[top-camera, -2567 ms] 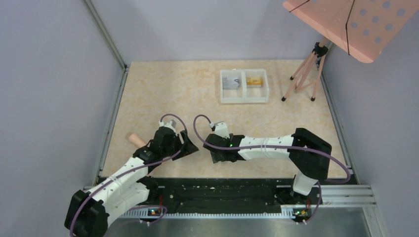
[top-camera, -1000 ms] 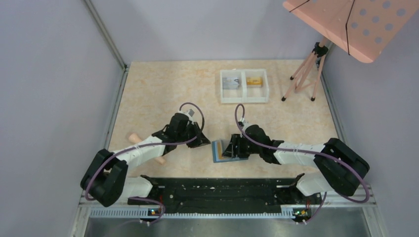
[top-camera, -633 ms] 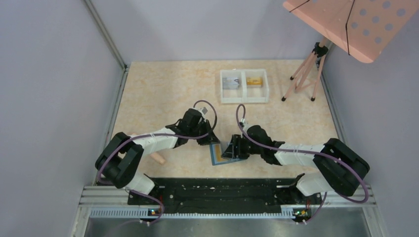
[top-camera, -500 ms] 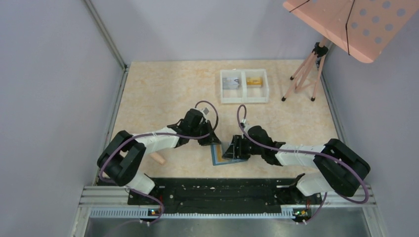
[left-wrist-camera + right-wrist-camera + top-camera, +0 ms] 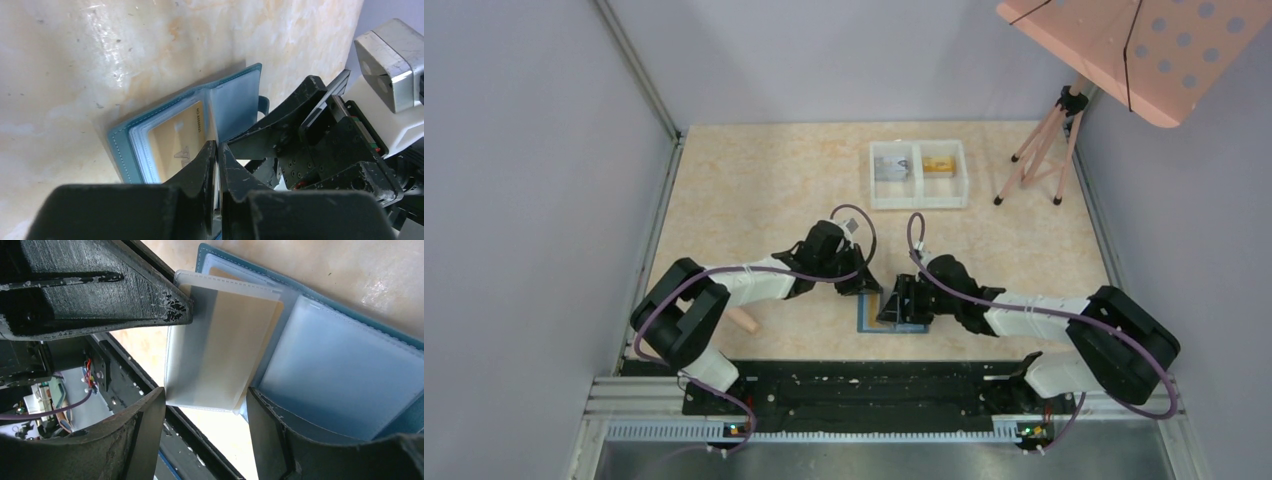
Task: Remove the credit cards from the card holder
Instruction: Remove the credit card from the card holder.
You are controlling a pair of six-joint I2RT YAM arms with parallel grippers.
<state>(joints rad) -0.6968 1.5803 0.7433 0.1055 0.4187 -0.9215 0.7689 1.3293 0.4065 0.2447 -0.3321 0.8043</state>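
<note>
The open wallet (image 5: 865,312) is laid on the table (image 5: 754,190) near its front edge, its clear sleeve (image 5: 210,365) with a gold card (image 5: 172,145) is pinched by the left jaws, and the right jaws are held apart astride that sleeve.

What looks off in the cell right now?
One clear sleeve stands lifted off the open card holder, its corner pinched by the left gripper; that fits the task. The only stray: a tan peg-like piece lying beside the left arm.
</note>
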